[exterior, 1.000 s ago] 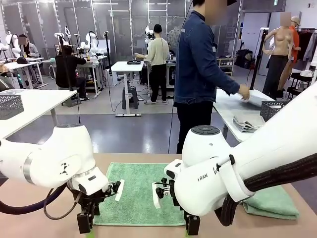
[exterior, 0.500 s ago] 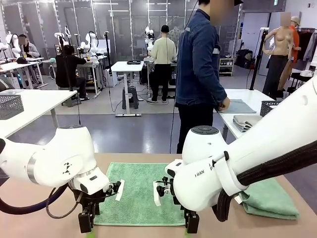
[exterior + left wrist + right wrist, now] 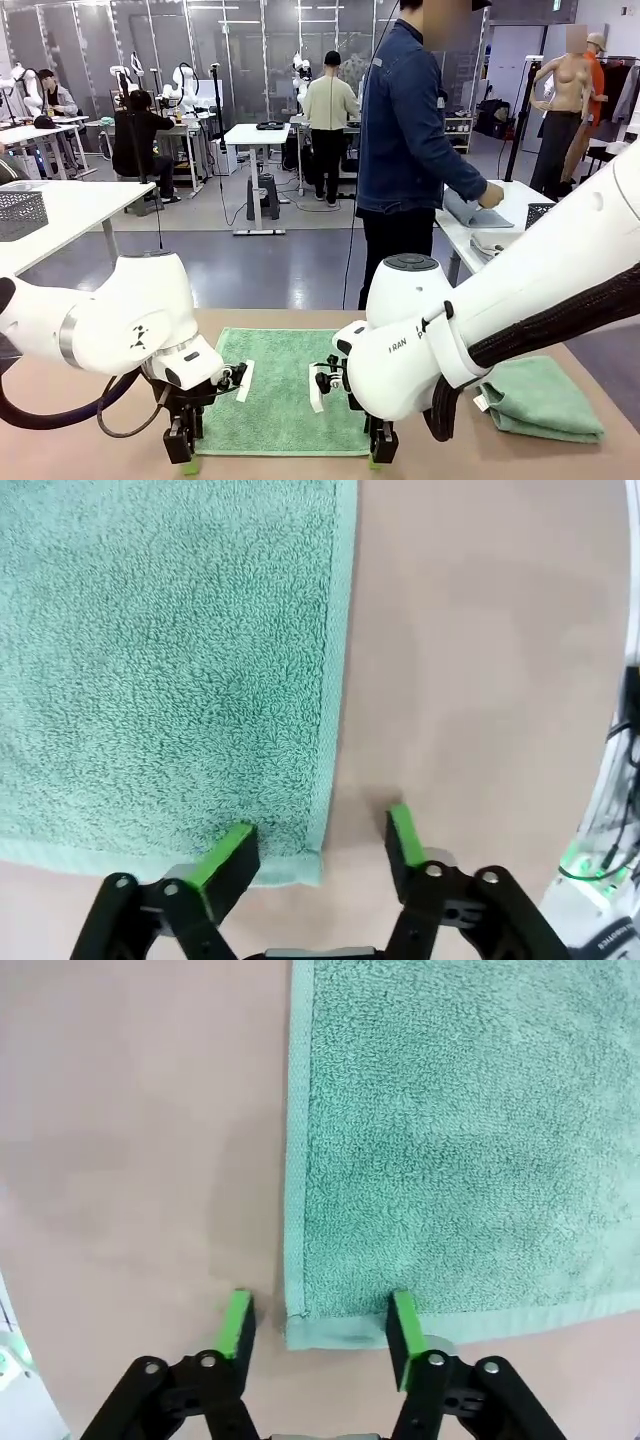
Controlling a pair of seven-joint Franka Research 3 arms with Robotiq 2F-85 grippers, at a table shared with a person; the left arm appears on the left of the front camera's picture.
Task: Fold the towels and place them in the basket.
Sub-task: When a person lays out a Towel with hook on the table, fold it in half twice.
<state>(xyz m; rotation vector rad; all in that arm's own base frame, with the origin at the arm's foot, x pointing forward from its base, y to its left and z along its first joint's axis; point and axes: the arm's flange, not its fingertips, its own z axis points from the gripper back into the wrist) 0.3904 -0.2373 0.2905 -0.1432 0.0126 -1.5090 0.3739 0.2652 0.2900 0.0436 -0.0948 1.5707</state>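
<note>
A mint-green towel (image 3: 285, 385) lies flat on the tan table in front of me. My left gripper (image 3: 182, 442) is down at its near left corner. In the left wrist view that gripper (image 3: 318, 840) is open, one green pad on the towel (image 3: 170, 650) and the other on bare table. My right gripper (image 3: 378, 447) stands at the near right corner, also open (image 3: 320, 1315) astride the towel's edge (image 3: 460, 1130). A second towel (image 3: 535, 400) lies folded at the right. A dark mesh basket (image 3: 538, 213) peeks out on the side table to the right.
A person in a denim jacket (image 3: 410, 130) stands beyond the table, handling grey cloths (image 3: 470, 210) on the white side table. Another mesh basket (image 3: 22, 212) sits on a white table at far left. Bare tabletop (image 3: 100, 440) flanks the flat towel.
Both grippers have sunk lower onto the towel's near corners. The person has shifted their hands over the grey cloths on the side table.
</note>
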